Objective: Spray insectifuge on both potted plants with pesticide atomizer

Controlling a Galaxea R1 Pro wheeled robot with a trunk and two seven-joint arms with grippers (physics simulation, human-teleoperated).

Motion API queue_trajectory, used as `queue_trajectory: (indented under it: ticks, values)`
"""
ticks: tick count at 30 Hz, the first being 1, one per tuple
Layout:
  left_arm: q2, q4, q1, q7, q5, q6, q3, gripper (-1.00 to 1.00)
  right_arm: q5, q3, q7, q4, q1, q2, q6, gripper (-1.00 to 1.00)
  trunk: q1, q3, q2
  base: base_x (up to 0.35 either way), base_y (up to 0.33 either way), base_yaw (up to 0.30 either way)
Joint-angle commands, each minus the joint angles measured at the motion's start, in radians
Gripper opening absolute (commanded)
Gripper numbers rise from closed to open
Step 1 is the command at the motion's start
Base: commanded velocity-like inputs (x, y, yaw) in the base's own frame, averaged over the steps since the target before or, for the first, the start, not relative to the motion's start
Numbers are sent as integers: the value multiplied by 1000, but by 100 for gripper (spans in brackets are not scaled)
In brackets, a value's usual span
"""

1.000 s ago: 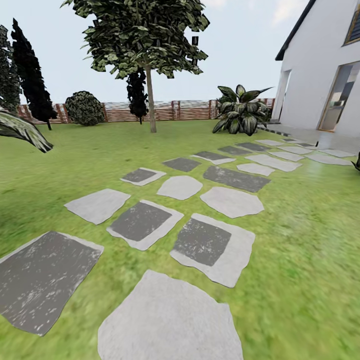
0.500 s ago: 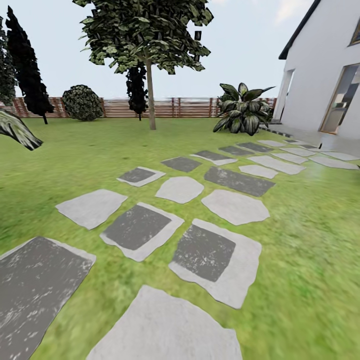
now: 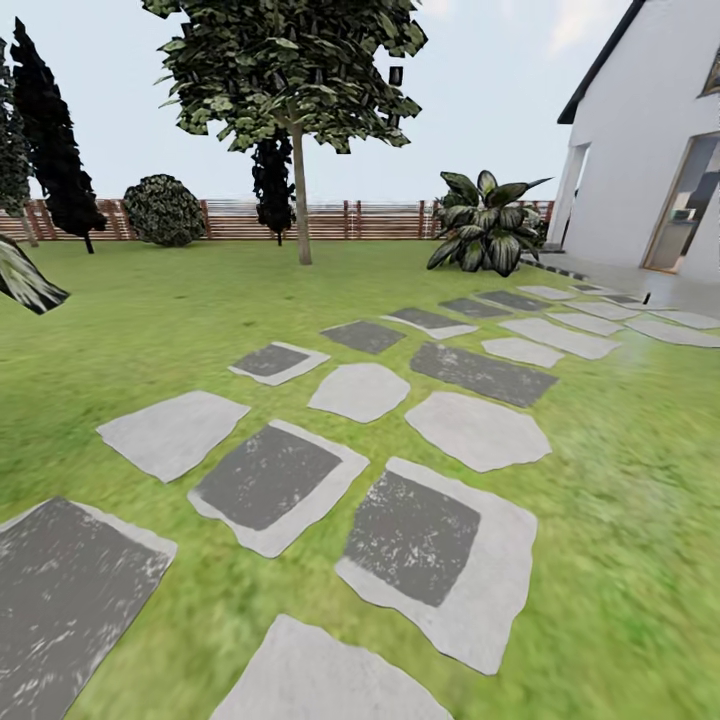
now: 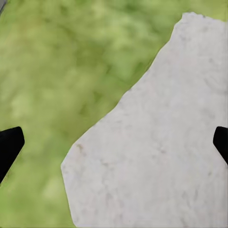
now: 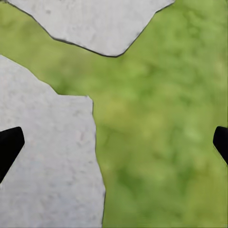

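Observation:
I am on the garden's green lawn [image 3: 150, 320], with the brown slatted fence [image 3: 320, 220] along its far side. The pesticide atomizer and the two small potted plants are out of view. My left gripper [image 4: 114, 142] is open, its black fingertips [image 4: 9, 145] wide apart, and it hangs over a pale stepping stone [image 4: 161, 142] and grass. My right gripper [image 5: 114, 142] is open too, above grass and the edge of another pale stone [image 5: 42, 166]. Nothing is between either pair of fingers.
Grey and dark stepping stones [image 3: 415, 535] lead across the lawn toward a white house [image 3: 640, 150] at the right. A tree [image 3: 298, 130], a big broad-leaved plant [image 3: 487, 228], a round bush [image 3: 163, 210] and dark cypresses [image 3: 55, 140] stand near the fence. A striped leaf [image 3: 25, 280] pokes in at left.
The whole head view has shifted: the camera has moved forward along the path, so the near stones have slid down and left and out of the picture.

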Motion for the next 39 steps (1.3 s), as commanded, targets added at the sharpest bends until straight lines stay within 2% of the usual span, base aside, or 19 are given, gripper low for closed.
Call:
queue_trajectory:
  ticks: [1, 39]
  values:
    - [0, 1, -1, 0, 1, -3, 2, 100, 0, -1, 0, 0, 0, 0, -2, 100, 0, -1, 0, 339, 0, 0]
    - [-1, 1, -1, 0, 1, -3, 2, 100, 0, -1, 1, 0, 0, 0, -2, 100, 0, -1, 0, 339, 0, 0]
